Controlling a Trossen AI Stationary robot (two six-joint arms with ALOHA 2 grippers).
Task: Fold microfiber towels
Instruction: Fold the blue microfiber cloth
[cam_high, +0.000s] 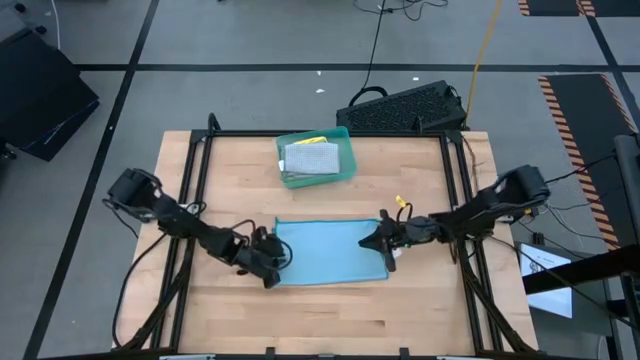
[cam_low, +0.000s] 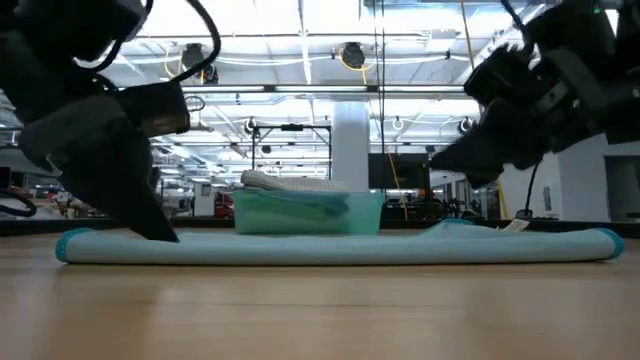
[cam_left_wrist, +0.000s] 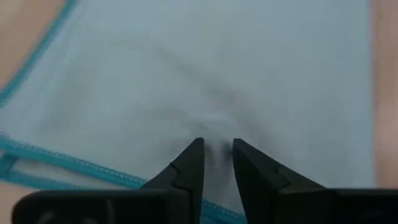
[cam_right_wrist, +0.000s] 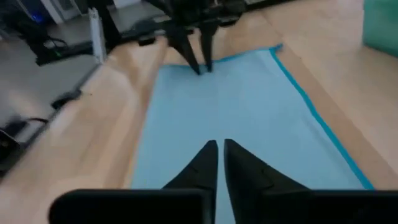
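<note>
Table (cam_high: 330, 310): pale wood top, black frame rails along its edges | Floor (cam_high: 250, 35): grey, dark lines around the table | Hazard stripes (cam_high: 585, 95): orange-black, right of the table | Column (cam_low: 350, 140): white, beyond the table's far edge | Ceiling lights (cam_low: 260, 40): bright rows above the column

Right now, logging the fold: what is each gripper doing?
Left gripper: narrowly open, tips on the blue towel.
Right gripper: shut, holding nothing visible.

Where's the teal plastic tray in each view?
High: teal plastic tray at the table's far middle, holding folded cloths.
Low: centre background, behind the light blue microfiber towel.
Left wrist: not in it.
Right wrist: a corner at the upper right edge.
Shared landmark: the light blue towel.
</note>
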